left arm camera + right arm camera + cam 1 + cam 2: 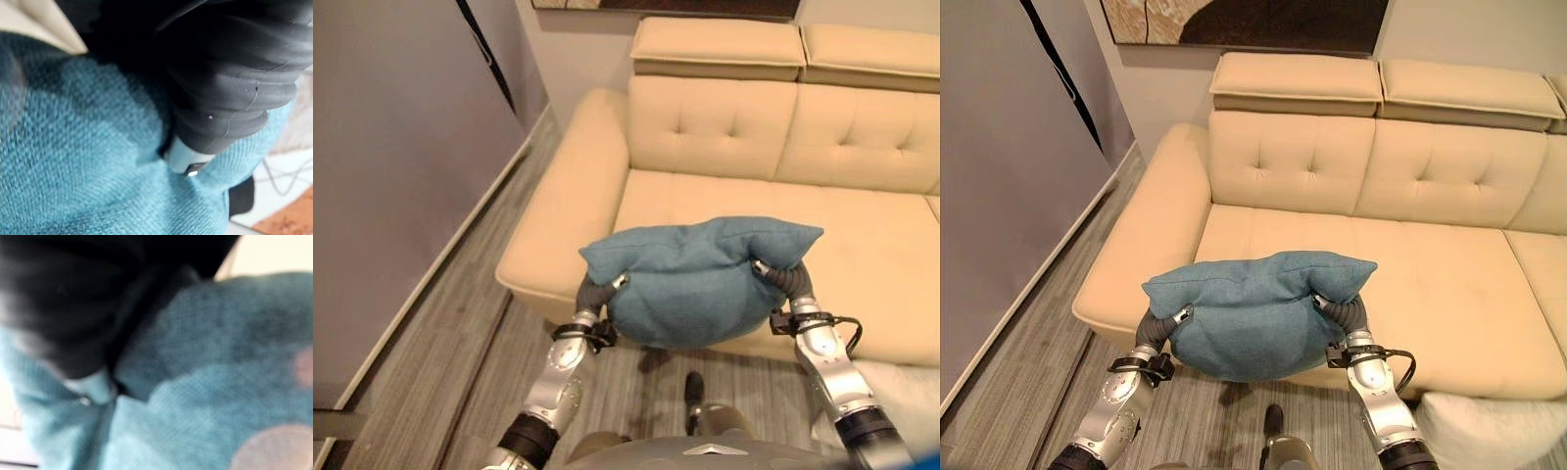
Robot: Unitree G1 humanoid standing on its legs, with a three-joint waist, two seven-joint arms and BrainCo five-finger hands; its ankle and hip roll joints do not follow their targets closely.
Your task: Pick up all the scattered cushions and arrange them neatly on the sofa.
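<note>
a: fig. teal cushion (1253, 311), held in the air between both hands, just in front of the sofa (1410, 284) seat edge, over the floor (1028, 372). why held so?

b: soft, bulky item; it looks pressed from both ends so it can't sag out. left hand (1161, 327) at its left end, right hand (1344, 313) at its right end, upper corners sticking out above the wrists. prob. the carry stage, w/ the seat as the drop spot.

a: hand state?

b: both closed on the cushion; can't tell how far the fingers are spread for either. dark wrist covers meet the fabric and the fingers go in behind it. left wrist view: cover plus one silver bit against the weave. right wrist view: much the same, blurred.

a: what else is hidden or cut off?

b: cushion's underside and far face. sofa's right part runs out of view; a white object (1489, 426) at lower right is cropped, can't id it. wall picture (1244, 22) is cut at the top. grey panel (999, 176) stands at left.
</note>
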